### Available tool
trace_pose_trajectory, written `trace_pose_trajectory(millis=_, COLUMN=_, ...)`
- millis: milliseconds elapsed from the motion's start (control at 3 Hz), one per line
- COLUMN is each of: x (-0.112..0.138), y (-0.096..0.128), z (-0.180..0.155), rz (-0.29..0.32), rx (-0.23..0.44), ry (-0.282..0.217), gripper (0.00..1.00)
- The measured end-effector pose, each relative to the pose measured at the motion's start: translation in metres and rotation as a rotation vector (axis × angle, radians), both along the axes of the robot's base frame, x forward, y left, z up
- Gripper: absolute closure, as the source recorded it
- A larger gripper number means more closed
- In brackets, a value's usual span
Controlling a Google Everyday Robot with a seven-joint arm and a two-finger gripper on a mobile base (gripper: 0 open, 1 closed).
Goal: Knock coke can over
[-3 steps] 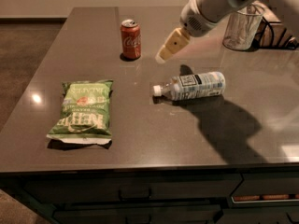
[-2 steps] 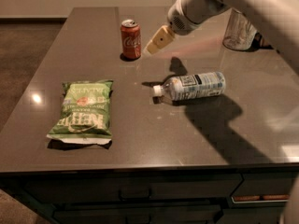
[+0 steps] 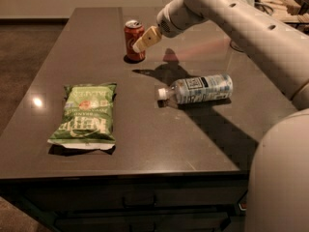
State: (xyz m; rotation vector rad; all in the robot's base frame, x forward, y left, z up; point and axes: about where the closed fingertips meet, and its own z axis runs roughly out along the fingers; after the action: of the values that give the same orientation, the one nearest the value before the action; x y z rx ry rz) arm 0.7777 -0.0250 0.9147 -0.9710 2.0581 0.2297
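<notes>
Gripper (image 3: 146, 38) at upright coke can (image 3: 132, 36), on its side facing water bottle (image 3: 200, 89), touching or nearly; not gripping; open or closed, can't tell.

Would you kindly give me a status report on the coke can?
Gripper at upper half of coke can, contact unclear. Can upright. Bottle and chip bag lie apart, not in the way.

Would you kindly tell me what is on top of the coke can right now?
Nothing rests on the coke can; its silver top is bare. The claw hangs at the can's upper right side and covers part of that side, so contact there cannot be judged.
</notes>
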Motion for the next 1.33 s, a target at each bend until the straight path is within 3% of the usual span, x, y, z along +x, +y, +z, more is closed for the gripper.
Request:
trace_pose_trajectory(millis=667, x=0.012, y=0.045, z=-0.006, rz=0.048, rx=0.145, ry=0.004, gripper=0.00)
trace_pose_trajectory(millis=1000, x=0.008, y=0.058, z=-0.004, rz=0.078, rx=0.185, ry=0.005, gripper=0.15)
trace_pose_trajectory(millis=1333, x=0.006, y=0.069, z=0.003, rz=0.105, rx=0.220, ry=0.002, gripper=0.39)
